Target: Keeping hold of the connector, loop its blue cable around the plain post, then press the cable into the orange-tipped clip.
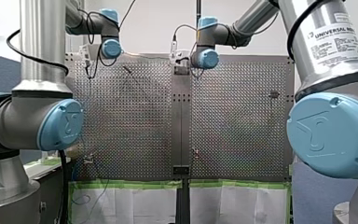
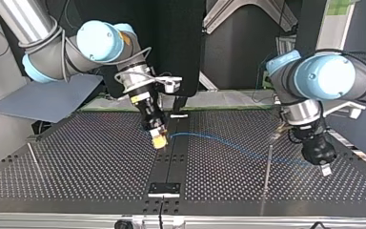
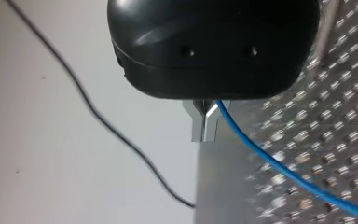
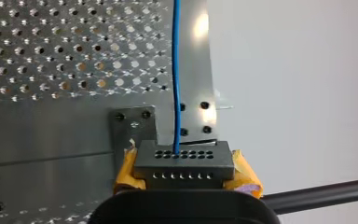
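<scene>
2 grips on 1 cable, and the loop was not yet made. Nearest the top view's camera, at that view's right, stood a thin metal post (image 2: 267,171), which I took for the plain post. The blue cable (image 2: 228,145) crossed its upper part in a nearly straight line: passing it, not wrapped around it, and whether the 2 touched I could not tell. Near the post, further to that view's right, my left arm (image 2: 321,78) ended in black jaws that were closed right down. In the left wrist view the metal fingers (image 3: 204,126) pinched the cable where it came out of them.

Follow that line back toward the middle of the table (image 2: 100,157) and there was the connector (image 4: 184,163), a grey block with 2 rows of holes. It was clamped on both sides by the yellow pads (image 4: 244,175) of my right jaws, the cable leaving it straight ahead. Good hold there.

Farther off, beyond my right arm (image 2: 100,43), a small white-based fitting (image 2: 178,115) sat on the centre strip. Whether that was the orange-tipped clip I could not say, for no orange showed.

My call: this was the opening of step 1, the loop. The next move called for carrying the connector around the post with the cable taut, the pads never slackening, and the clip located before any pressing.
</scene>
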Tool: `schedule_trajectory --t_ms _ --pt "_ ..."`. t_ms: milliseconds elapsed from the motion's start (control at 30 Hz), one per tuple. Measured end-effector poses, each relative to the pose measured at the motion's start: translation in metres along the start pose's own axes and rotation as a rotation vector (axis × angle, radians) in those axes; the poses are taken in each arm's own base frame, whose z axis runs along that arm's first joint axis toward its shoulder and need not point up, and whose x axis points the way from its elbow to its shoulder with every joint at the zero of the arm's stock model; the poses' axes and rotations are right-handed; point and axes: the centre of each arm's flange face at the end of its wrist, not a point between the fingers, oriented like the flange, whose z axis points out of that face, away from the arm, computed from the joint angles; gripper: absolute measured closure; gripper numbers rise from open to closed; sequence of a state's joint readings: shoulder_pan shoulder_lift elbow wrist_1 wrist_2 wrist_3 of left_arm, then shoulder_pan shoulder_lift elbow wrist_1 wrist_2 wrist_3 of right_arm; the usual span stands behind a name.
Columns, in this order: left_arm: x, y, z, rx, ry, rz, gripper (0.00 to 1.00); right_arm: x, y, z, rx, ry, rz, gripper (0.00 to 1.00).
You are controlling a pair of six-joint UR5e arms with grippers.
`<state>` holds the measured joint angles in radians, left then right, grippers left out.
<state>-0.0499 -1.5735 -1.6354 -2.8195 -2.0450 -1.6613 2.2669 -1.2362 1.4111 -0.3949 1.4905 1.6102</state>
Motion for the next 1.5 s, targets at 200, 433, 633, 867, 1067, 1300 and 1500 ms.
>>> schedule_trajectory --t_ms 200,433,633,867,1067,1300,1500 --pt "-0.004 -0.002 0.024 0.022 -0.019 -0.021 1.0 -0.007 0.004 0.008 0.006 0.0 0.008 1.0" --pt "0.004 0.001 0.036 0.033 -0.01 -0.033 1.0 0.002 0.011 0.017 0.009 0.023 0.019 1.0" --pt "0.032 0.003 0.046 0.041 0.036 -0.026 1.0 0.004 0.017 0.019 0.004 0.024 0.019 1.0" --pt "0.057 0.003 0.054 0.063 0.072 -0.02 1.0 -0.006 0.02 0.02 -0.001 0.003 0.014 1.0" --pt "0.078 0.005 0.055 0.065 0.108 -0.008 1.0 -0.017 0.021 0.021 -0.003 -0.015 0.011 1.0" --pt "0.094 0.01 0.049 0.069 0.126 -0.008 1.0 -0.022 0.022 0.021 -0.005 -0.028 0.012 1.0" --pt "0.108 0.011 0.041 0.093 0.133 -0.03 1.0 -0.039 0.021 0.021 -0.007 -0.061 0.015 1.0"
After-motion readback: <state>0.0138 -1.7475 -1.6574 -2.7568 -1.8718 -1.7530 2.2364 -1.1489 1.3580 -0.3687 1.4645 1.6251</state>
